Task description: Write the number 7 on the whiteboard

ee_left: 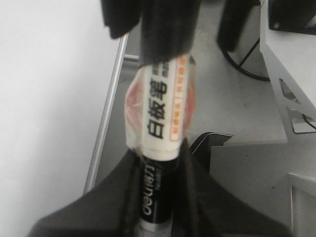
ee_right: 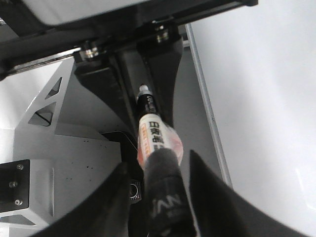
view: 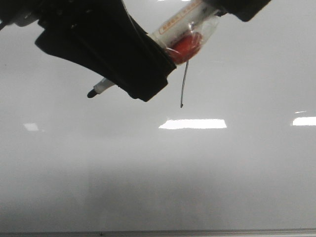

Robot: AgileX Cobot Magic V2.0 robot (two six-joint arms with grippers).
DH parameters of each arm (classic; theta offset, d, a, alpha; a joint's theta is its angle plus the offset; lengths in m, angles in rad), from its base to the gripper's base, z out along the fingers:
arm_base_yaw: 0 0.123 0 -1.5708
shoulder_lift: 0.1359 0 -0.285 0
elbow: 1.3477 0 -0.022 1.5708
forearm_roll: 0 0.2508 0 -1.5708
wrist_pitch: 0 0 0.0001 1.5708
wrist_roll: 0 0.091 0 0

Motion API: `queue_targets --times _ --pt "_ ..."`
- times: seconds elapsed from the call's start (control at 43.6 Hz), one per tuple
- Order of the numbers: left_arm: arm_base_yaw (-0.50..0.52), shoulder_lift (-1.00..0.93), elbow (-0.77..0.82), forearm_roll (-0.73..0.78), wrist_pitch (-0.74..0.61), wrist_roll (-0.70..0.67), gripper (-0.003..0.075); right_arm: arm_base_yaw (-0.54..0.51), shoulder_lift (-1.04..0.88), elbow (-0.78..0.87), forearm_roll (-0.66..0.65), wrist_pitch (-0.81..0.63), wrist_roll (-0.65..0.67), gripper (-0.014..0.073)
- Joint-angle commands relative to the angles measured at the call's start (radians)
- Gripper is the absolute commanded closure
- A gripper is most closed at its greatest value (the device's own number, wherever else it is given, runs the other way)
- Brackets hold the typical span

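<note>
The whiteboard point(view: 197, 173) fills the front view. On it is one thin black near-vertical stroke of the number 7 point(view: 183, 84); its top end runs behind the marker. My left gripper point(view: 143, 69) point(ee_left: 158, 153) is shut on the marker point(ee_left: 163, 108), a black barrel with a white label and red-tinted wrap. The marker's black tip point(view: 92, 93) points left of the stroke; I cannot tell if it touches the board. My right gripper point(ee_right: 165, 177) point(view: 237, 7) straddles the marker's dark back end point(ee_right: 165, 197), with gaps on both sides, so it is open.
A thin grey metal strip point(view: 197, 232) point(ee_left: 106, 118) point(ee_right: 207, 113) edges the board. Beyond it are grey metal frame parts point(ee_left: 291, 64) point(ee_right: 59, 148) and a black cable point(ee_left: 242, 64). Bright glare patches point(view: 192, 123) lie on the board.
</note>
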State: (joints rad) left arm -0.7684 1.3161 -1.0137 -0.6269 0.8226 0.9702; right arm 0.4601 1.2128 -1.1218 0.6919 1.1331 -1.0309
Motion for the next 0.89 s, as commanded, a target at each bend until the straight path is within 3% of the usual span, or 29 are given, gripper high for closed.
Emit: queue_targets --times 0.0,0.16,0.321,0.413,0.481,0.619,0.871 --pt "-0.003 -0.024 -0.034 0.007 -0.024 -0.027 0.0741 -0.019 -0.032 -0.036 0.029 -0.016 0.006 0.0057" --pt "-0.003 -0.026 -0.083 0.265 0.057 -0.226 0.0741 -0.105 -0.090 -0.093 -0.115 0.017 0.194 0.0020" --pt "0.014 -0.027 -0.163 0.664 0.192 -0.625 0.0741 -0.192 -0.189 -0.111 -0.290 0.024 0.486 0.0020" --pt "0.073 -0.043 -0.160 0.825 0.228 -0.825 0.0741 -0.209 -0.235 -0.103 -0.367 0.036 0.614 0.0020" --pt "0.143 -0.060 -0.145 0.876 0.235 -0.895 0.0741 -0.209 -0.260 -0.096 -0.403 0.038 0.650 0.0020" --pt "0.324 -0.093 -0.098 0.878 0.152 -0.928 0.0741 -0.209 -0.271 -0.088 -0.408 0.038 0.650 0.0020" --pt "0.669 -0.099 0.048 0.858 -0.231 -1.127 0.0741 -0.209 -0.267 -0.076 -0.408 0.028 0.650 0.0020"
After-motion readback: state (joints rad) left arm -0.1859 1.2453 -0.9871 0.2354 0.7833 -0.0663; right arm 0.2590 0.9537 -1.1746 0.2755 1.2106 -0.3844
